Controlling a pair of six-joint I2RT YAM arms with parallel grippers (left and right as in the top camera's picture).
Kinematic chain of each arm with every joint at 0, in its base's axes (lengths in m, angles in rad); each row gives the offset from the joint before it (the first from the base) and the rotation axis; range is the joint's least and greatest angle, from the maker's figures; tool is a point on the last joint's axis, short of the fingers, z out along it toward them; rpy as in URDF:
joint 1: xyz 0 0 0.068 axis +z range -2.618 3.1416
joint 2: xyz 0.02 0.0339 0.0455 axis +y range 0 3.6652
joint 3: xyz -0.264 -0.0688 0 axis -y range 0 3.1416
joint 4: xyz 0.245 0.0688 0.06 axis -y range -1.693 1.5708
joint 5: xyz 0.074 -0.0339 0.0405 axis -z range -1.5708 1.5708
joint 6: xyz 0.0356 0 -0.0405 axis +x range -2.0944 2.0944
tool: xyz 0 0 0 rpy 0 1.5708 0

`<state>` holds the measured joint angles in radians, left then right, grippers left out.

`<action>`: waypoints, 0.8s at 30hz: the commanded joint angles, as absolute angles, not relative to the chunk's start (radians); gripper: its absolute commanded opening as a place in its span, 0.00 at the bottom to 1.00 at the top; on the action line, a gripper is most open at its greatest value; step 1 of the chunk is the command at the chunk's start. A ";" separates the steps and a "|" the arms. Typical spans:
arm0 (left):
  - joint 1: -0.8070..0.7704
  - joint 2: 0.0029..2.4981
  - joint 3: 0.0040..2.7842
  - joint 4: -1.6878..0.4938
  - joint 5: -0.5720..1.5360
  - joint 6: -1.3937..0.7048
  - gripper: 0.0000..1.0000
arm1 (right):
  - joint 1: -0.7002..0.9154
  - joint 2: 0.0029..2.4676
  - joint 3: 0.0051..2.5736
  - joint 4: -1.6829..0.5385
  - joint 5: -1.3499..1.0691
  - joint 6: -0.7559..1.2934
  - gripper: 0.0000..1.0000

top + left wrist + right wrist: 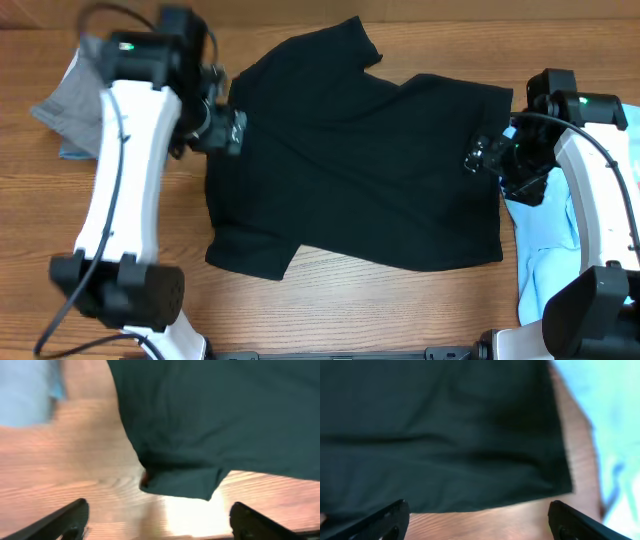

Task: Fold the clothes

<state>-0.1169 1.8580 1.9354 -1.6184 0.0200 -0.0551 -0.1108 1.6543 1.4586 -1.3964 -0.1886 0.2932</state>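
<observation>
1. The black shirt [360, 160] lies spread out in the middle of the table [400, 310]. It is a bit tilted and has some wrinkles.
2. One sleeve [350, 40] points to the far side. The other sleeve [250, 262] lies at the near left corner of the shirt.
3. The left claw [225, 128] is at the shirt's left edge. From above, it is hard to tell if it touches the cloth.
4. In the left wrist view, that claw's fingers [70, 517] are spread wide, with nothing between them. This blurry view shows a sleeve and bare wood past them.
5. The right claw [485, 152] is at the shirt's right edge. Its fingers [387, 520] are spread wide too, and it holds nothing.
6. The grey shorts [75, 105] lie at the far left, partly under the left arm and apart from the shirt.
7. The blue tee [555, 240] lies at the right side of the table, just beside the shirt and partly under the right arm.
</observation>
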 commanded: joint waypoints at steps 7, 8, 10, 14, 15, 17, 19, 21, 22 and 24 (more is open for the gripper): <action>-0.101 1.898 1.426 -1.365 0.063 -0.117 0.83 | -0.113 1.654 1.458 -1.375 -0.290 0.249 0.92; -0.096 1.898 1.389 -1.334 0.063 -0.117 0.84 | -0.113 1.654 1.458 -1.375 -0.290 0.249 0.92; -0.080 1.898 1.295 -1.261 0.064 -0.136 0.82 | -0.113 1.654 1.458 -1.375 -0.290 0.239 0.92; -0.044 1.898 1.181 -1.166 0.081 -0.167 0.61 | -0.113 1.654 1.458 -1.375 -0.290 0.238 0.92; -0.037 1.898 1.164 -1.150 0.088 -0.166 0.52 | -0.113 1.654 1.458 -1.375 -0.290 0.239 0.92; -0.020 1.898 1.140 -1.127 0.095 -0.167 0.33 | -0.113 1.654 1.458 -1.373 -0.290 0.239 0.92; -0.001 1.898 1.135 -1.125 0.101 -0.178 0.04 | -0.113 1.654 1.458 -1.369 -0.290 0.239 0.92; 0.025 1.898 1.138 -1.132 0.104 -0.205 0.04 | -0.113 1.654 1.457 -1.362 -0.289 0.239 0.92; 0.040 1.898 1.142 -1.144 0.105 -0.207 0.04 | -0.113 1.654 1.455 -1.358 -0.286 0.241 0.92; 0.081 1.898 1.155 -1.182 0.105 -0.207 0.04 | -0.113 1.654 1.441 -1.347 -0.252 0.278 0.93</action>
<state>0.0242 1.9095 1.1408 -1.1481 0.0948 -0.1749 -0.1108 1.6543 1.4574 -1.3594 -0.2806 0.2520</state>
